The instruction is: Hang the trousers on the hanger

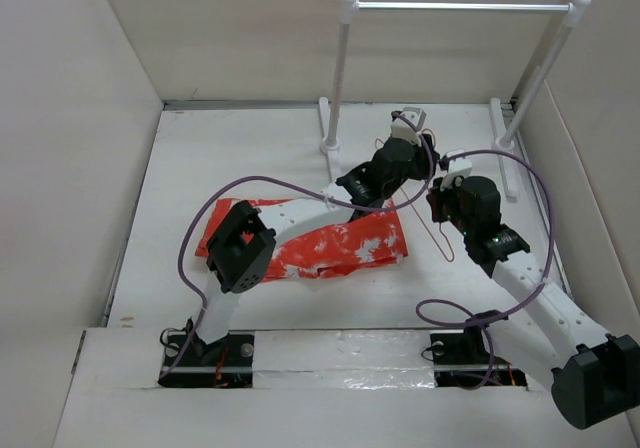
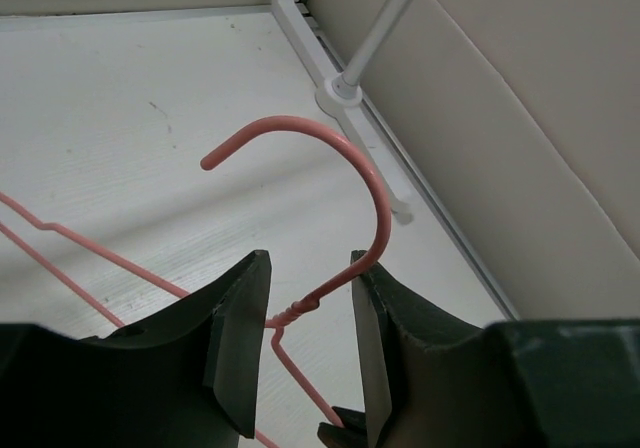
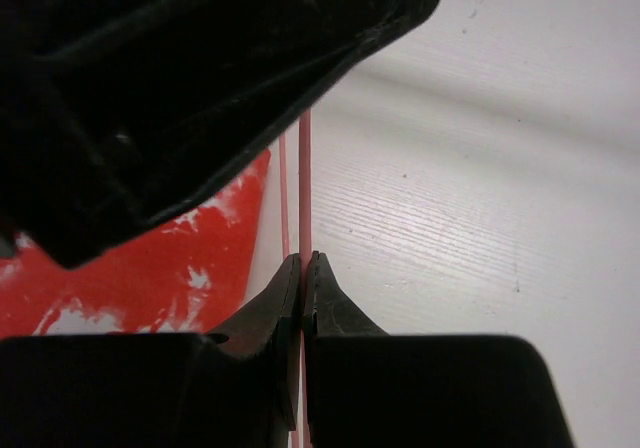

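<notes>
The trousers (image 1: 335, 246) lie flat on the table, orange-red with white splotches, partly under my left arm. They also show in the right wrist view (image 3: 150, 288). The hanger (image 1: 443, 238) is a thin pink wire just right of them. My left gripper (image 1: 428, 163) is open, with its jaws either side of the twisted neck of the hanger (image 2: 292, 311) below the hook (image 2: 335, 133); the wire rests against the right finger (image 2: 375, 308). My right gripper (image 1: 437, 206) is shut on a straight run of the hanger wire (image 3: 305, 188).
A white rail (image 1: 460, 6) on two posts stands at the back; its right post and foot (image 2: 345, 90) are just ahead of my left gripper. Cardboard walls enclose the table on three sides. Purple cables loop over both arms.
</notes>
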Motion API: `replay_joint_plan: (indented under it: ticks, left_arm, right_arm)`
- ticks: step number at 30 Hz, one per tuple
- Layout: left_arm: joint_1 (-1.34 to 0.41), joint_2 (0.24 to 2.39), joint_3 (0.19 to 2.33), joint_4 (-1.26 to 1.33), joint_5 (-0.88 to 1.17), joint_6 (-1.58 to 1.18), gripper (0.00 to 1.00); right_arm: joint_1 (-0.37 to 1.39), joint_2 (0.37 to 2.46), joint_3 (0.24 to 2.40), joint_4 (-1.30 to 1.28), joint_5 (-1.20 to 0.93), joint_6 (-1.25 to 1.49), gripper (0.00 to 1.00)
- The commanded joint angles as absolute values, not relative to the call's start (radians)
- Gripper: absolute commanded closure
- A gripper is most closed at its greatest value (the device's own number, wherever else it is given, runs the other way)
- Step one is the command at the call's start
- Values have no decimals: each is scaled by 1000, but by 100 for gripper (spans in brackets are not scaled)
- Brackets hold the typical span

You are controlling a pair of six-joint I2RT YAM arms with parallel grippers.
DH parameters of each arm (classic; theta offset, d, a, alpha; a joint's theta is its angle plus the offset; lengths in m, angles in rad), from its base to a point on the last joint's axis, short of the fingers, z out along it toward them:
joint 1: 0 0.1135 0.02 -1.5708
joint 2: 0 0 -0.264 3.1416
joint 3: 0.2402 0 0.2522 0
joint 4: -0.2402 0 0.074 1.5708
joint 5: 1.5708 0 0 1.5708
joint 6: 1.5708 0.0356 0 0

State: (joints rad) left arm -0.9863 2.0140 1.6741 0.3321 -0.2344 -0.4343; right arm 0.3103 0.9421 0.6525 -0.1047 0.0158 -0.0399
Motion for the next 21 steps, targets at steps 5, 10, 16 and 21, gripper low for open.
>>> replay_joint_plan:
  ticks: [5,10,16,21]
  left_arm:
    - [-986,2043,1744,325,-252,-419,71]
    - [-986,2034,1727,321,-258,-416,85]
    - [-986,1997,1680,360,-261,-429,100]
    - [-968,1895,1456,517,-201,-514,100]
  right_arm:
    - [333,891,649,-77,41,-28,100]
    - [333,884,649,-60,54,-20,100]
    - [342,881,663,-100,81,-21,91]
    - [342,825,673,-173,55,-25,43]
